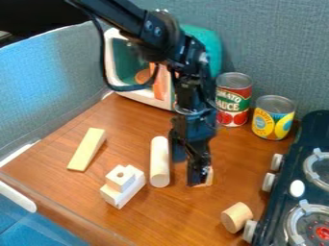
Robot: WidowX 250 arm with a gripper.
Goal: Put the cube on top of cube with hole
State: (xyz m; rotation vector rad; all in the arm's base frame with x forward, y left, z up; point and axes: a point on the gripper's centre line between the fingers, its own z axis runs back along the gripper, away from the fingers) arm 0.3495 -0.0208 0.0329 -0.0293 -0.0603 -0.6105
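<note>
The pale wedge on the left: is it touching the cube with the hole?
Apart. In the camera view, bare tabletop shows between the wedge and the cube with the hole.

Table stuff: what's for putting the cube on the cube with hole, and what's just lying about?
For the job: gripper, cube at its tip, cube with hole, block beneath it.
Lying about: wedge, long rod, short cylinder, red can, yellow can, toy stove, toy oven.

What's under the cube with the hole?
A larger pale wooden block, sticking out past the cube with the hole. The part of its top directly beneath the cube is covered, so can't tell what that looks like.
</note>
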